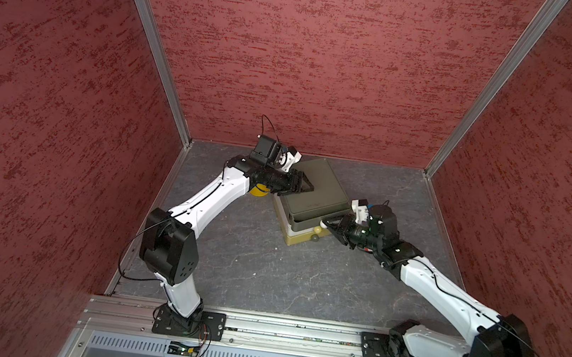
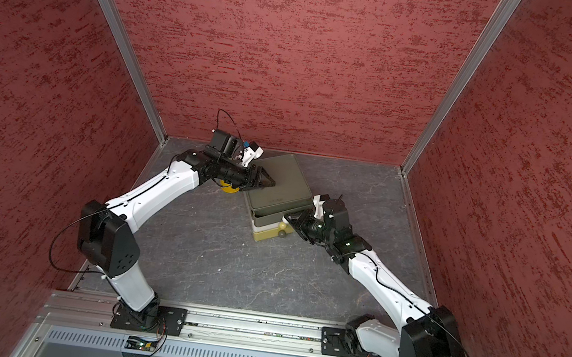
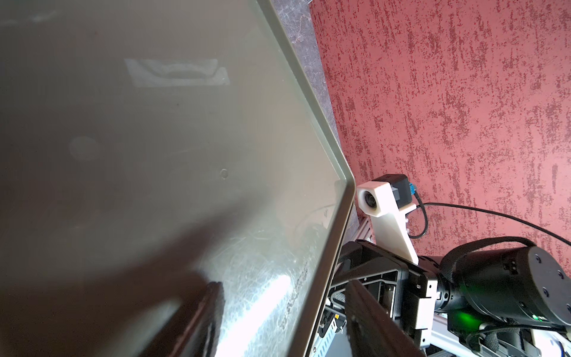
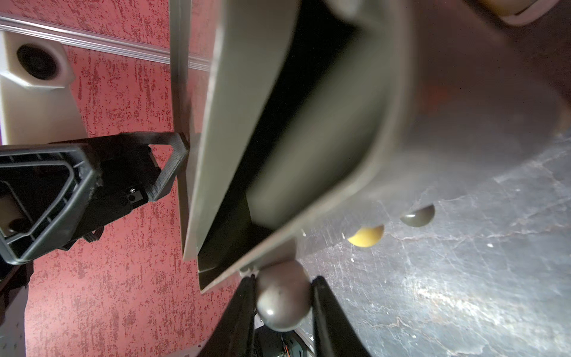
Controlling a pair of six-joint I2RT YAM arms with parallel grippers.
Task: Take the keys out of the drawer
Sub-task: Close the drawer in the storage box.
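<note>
A small chest (image 1: 313, 186) (image 2: 276, 182) with an olive top stands near the back of the table. Its top drawer (image 1: 303, 222) (image 4: 324, 139) is pulled out a little, and the slit shows only a dark inside. The keys are hidden. My right gripper (image 1: 325, 224) (image 2: 286, 218) (image 4: 282, 296) is shut on the round grey knob (image 4: 282, 295) of that drawer. My left gripper (image 1: 307, 186) (image 2: 269, 182) (image 3: 287, 309) rests open on the chest's top near its left edge, holding nothing.
Below the top drawer, a white and a yellow drawer show a yellow knob (image 4: 366, 236) (image 1: 317, 230) and an olive knob (image 4: 418, 216) (image 1: 314, 239). A yellow round object (image 1: 259, 191) lies beside the chest under my left arm. Red walls (image 1: 328, 62) enclose the grey table (image 1: 265, 277).
</note>
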